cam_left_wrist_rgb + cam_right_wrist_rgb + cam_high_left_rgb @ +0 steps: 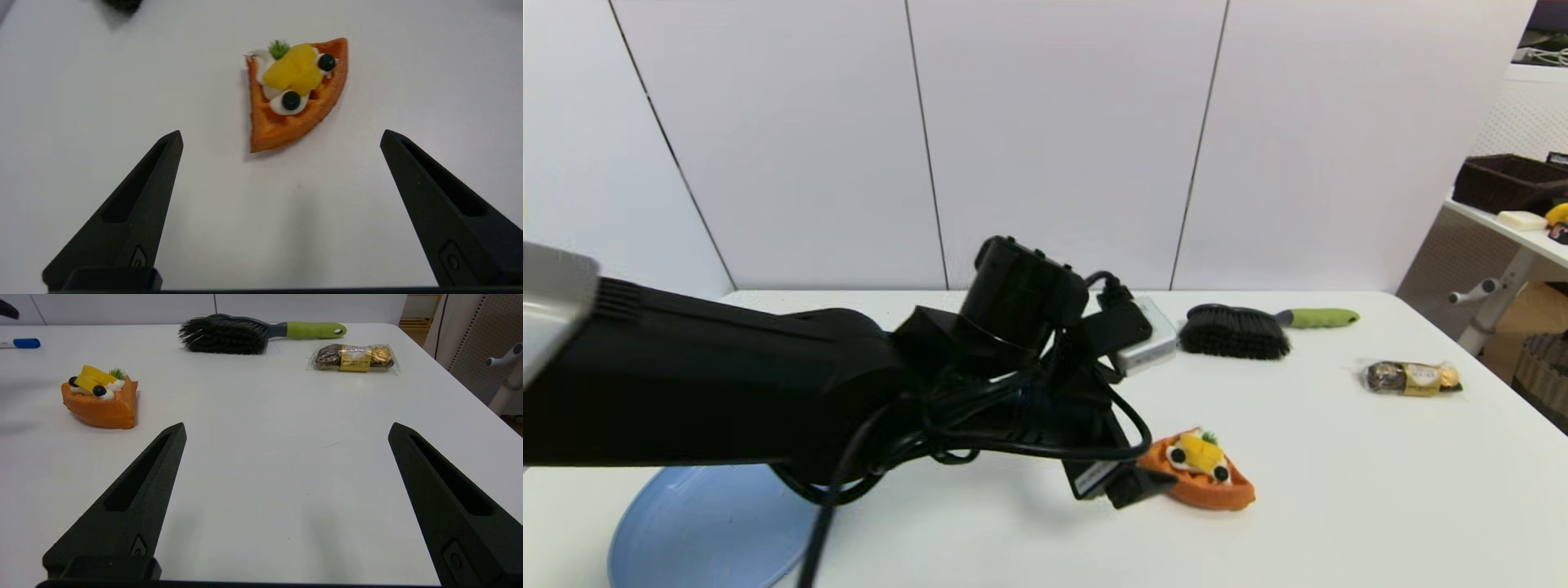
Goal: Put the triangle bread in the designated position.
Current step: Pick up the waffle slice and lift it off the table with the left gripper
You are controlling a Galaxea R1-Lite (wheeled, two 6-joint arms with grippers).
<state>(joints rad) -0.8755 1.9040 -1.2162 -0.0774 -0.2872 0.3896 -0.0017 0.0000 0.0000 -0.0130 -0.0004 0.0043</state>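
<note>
The triangle bread is an orange waffle wedge topped with white cream, yellow fruit, dark berries and a green sprig. It lies flat on the white table, right of centre. My left arm reaches across from the left, and its gripper hovers just left of the bread. In the left wrist view the bread lies just beyond the open left gripper, in line with the gap and touching neither finger. My right gripper is open and empty, low over the table, with the bread off to one side.
A blue plate sits at the near left, partly under my left arm. Farther back are a black brush with a green handle and a wrapped chocolate packet. A blue-capped pen lies at the far left.
</note>
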